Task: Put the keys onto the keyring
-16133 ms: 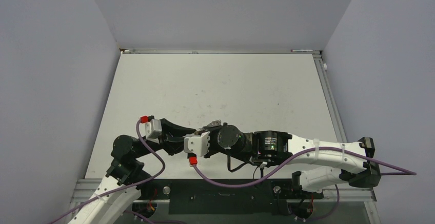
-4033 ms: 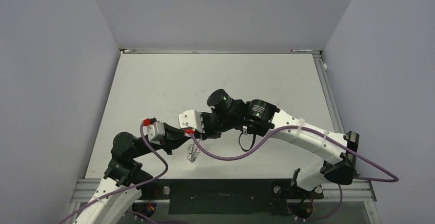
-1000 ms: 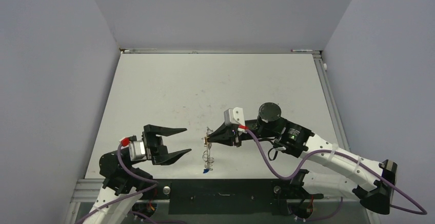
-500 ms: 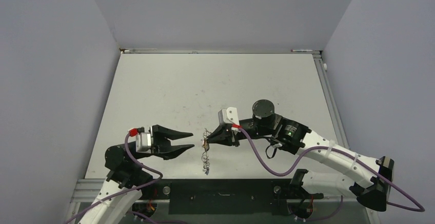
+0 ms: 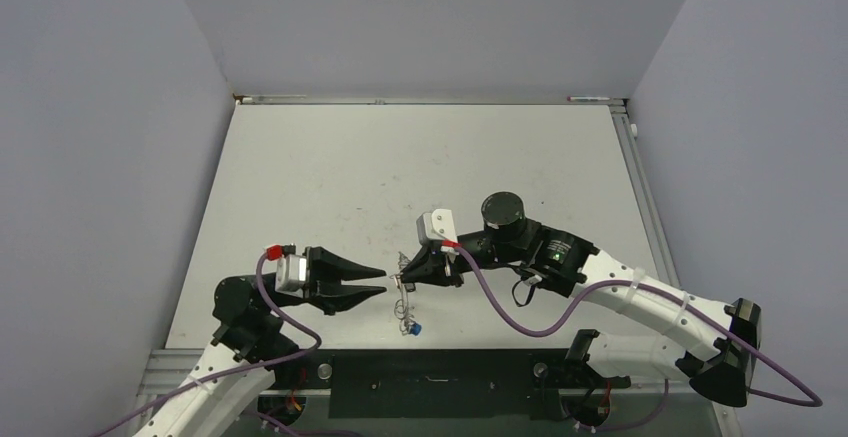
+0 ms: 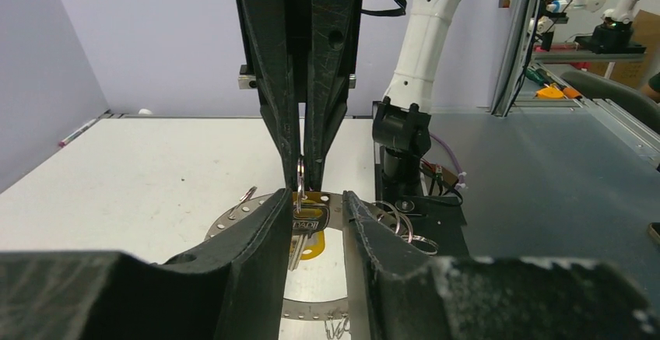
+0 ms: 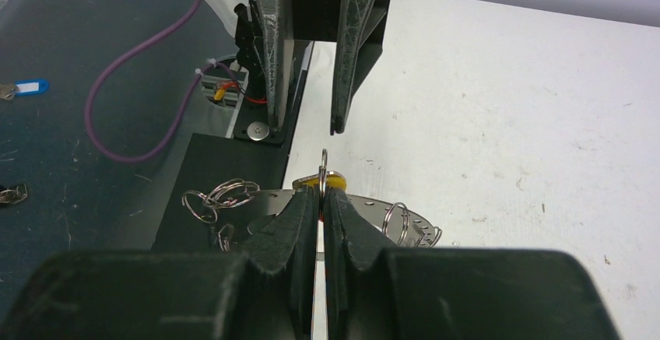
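My right gripper (image 5: pixel 401 279) is shut on a small split ring (image 7: pixel 322 170) that carries a key with a yellow-orange head (image 6: pixel 309 220). A large silvery perforated keyring loop (image 6: pixel 233 214) hangs with it, holding more small rings (image 7: pixel 397 219) and a blue-headed key (image 5: pixel 413 329). The bunch dangles just above the table's near edge. My left gripper (image 5: pixel 383 284) faces the right one from the left, jaws narrowly open. The yellow-headed key hangs just beyond its fingertips (image 6: pixel 265 231), and I cannot tell whether they touch it. The dark-rimmed key cannot be made out.
The white table (image 5: pixel 400 157) is walled on the left, right and back. Off the table in front, a blue tag (image 7: pixel 26 87) and loose keys lie on the dark bench. Purple cables (image 5: pixel 520 322) loop under both arms.
My left gripper has moved right to the bunch and its jaws have narrowed beside the yellow-headed key. My right gripper has shifted slightly left with the bunch.
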### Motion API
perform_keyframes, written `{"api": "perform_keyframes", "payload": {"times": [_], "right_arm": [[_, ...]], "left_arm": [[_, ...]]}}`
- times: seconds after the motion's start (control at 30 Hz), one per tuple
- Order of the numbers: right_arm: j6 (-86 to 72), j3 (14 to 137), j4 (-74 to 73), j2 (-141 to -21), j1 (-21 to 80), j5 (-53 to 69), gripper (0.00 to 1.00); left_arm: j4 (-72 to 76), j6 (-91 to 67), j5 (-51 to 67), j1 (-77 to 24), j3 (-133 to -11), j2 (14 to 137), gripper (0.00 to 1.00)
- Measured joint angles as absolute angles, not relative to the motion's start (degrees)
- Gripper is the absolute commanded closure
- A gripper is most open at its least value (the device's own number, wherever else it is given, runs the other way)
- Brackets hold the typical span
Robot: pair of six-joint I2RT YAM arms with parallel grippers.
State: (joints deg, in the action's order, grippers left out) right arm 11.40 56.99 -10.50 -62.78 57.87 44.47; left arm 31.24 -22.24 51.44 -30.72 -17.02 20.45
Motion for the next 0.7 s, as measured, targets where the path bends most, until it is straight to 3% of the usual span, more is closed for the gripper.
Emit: {"api": "perform_keyframes", "payload": {"times": [0.7], "right_arm": [[12.9,59.2,-13.0,-64.8,59.3,46.4,0.95]], "left_arm": [[26.1,-18.9,51.2,-34.6,-17.0,22.2,0.80]]}}
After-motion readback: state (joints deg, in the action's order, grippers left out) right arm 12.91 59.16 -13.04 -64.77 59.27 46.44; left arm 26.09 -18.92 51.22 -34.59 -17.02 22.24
